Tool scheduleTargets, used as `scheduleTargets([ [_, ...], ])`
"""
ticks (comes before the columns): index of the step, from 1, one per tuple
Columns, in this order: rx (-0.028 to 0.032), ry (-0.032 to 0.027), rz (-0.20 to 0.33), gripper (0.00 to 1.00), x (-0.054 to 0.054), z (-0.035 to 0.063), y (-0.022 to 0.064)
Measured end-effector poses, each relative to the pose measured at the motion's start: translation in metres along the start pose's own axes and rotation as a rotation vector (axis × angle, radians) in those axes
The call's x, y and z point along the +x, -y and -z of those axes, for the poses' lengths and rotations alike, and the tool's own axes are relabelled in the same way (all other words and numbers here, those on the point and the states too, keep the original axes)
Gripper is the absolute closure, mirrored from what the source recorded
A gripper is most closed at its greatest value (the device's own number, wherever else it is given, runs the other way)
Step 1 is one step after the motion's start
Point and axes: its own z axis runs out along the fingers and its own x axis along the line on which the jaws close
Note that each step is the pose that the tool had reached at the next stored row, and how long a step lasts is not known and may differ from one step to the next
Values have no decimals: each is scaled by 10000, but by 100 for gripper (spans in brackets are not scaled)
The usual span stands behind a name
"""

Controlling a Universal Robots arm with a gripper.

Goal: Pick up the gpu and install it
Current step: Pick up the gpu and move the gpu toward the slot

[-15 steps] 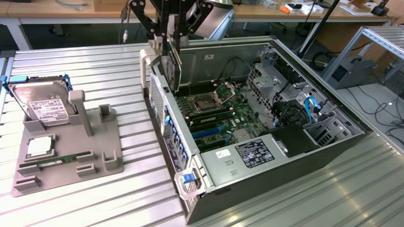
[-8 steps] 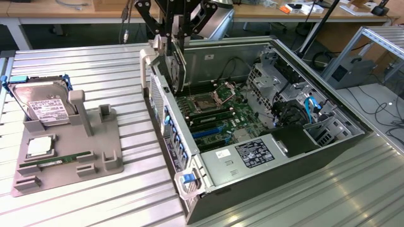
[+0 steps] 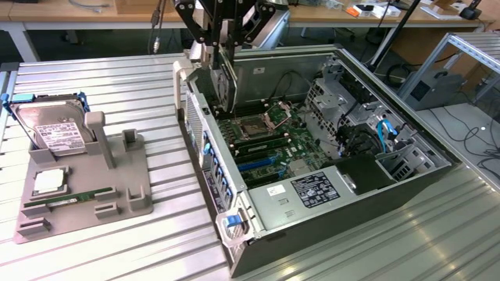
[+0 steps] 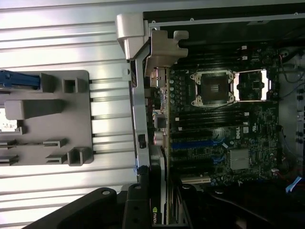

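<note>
Here we are over the open dark tower computer case (image 3: 336, 228) (image 4: 138, 119), lying on its side on the ribbed metal table (image 3: 117, 76). The black gripper (image 3: 221, 44) (image 4: 159, 214) has its fingers clamped on the gpu (image 3: 226, 82) (image 4: 158, 181), a thin flat card, dark edge-on with a silvery rim. In the exterior view the card hangs upright, long side roughly level, just inside the case wall on that view's left. Its lower edge is over the green motherboard (image 3: 270, 137) (image 4: 224, 129), near the square processor socket (image 3: 254, 126) (image 4: 212, 88) (whether it touches anything down there, I cannot tell). The wrist view looks along the card's edge, and its silvery end bracket (image 4: 162, 47) sits hard beside the case wall.

Well apart, on the exterior view's left, a grey moulded holder tray (image 3: 117, 181) (image 4: 76, 119) carries the boxy silver hard drive with its white label (image 3: 55, 132), propped upright, and the narrow green memory stick (image 3: 69, 200), lying in its slot.
</note>
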Motion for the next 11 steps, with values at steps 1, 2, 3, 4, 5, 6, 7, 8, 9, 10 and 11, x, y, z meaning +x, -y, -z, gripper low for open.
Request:
scheduleTargets([
  [1, 1, 0, 0, 73, -6, -1, 0],
  [2, 7, 0, 0, 73, -21, -3, -2],
  [3, 11, 1, 0, 73, -34, -5, -2],
  [4, 15, 1, 0, 73, -47, -7, -3],
  [5, 21, 1, 1, 73, -64, -9, -5],
  [6, 25, 2, 0, 73, -77, -12, -6],
  [7, 31, 2, 0, 73, -92, -13, -7],
  [8, 34, 3, 0, 73, -102, -15, -7],
  [9, 40, 3, 0, 73, -117, -17, -8],
  [10, 45, 3, 0, 73, -129, -19, -9],
  [11, 50, 3, 1, 73, -142, -21, -10],
])
